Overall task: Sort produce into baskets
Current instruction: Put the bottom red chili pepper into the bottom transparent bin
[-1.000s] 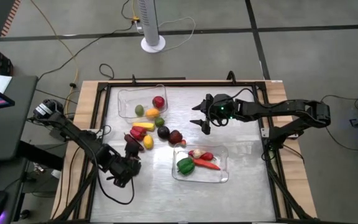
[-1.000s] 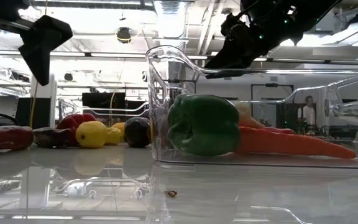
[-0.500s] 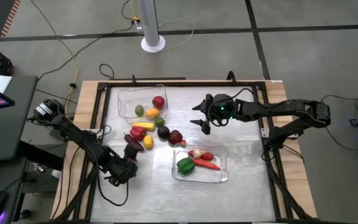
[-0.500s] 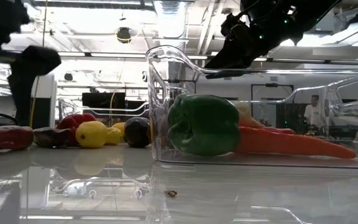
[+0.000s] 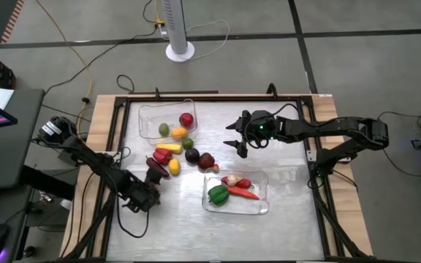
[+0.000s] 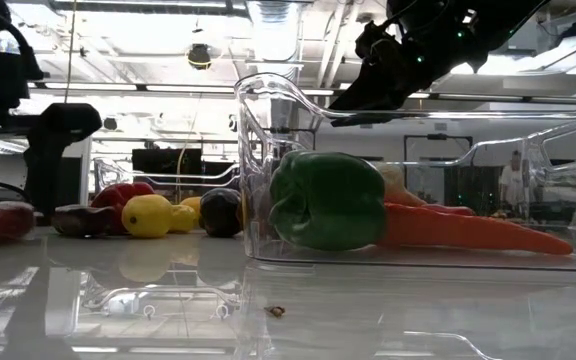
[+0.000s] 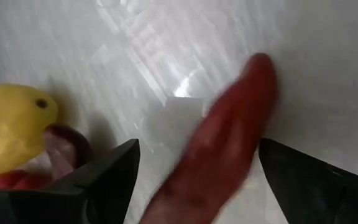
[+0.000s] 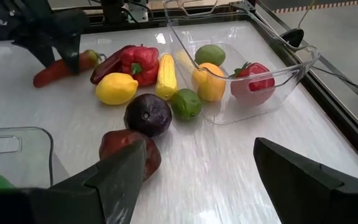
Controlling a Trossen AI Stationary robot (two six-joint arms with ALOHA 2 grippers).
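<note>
The left end effector (image 7: 197,180) straddles the red chili (image 7: 222,155), fingers apart. The chili appears light, smooth and slippery; grip mid-length. The right end effector (image 5: 237,143) waits, fingers apart.

The left hand (image 5: 154,175) is lower than a second earlier, now down at the table with its open fingers straddling the red chili (image 7: 219,155).

My left gripper (image 5: 152,177) reaches low, its 2 fingers spread wide; my right gripper (image 5: 235,136) hovers open, raised.
</note>
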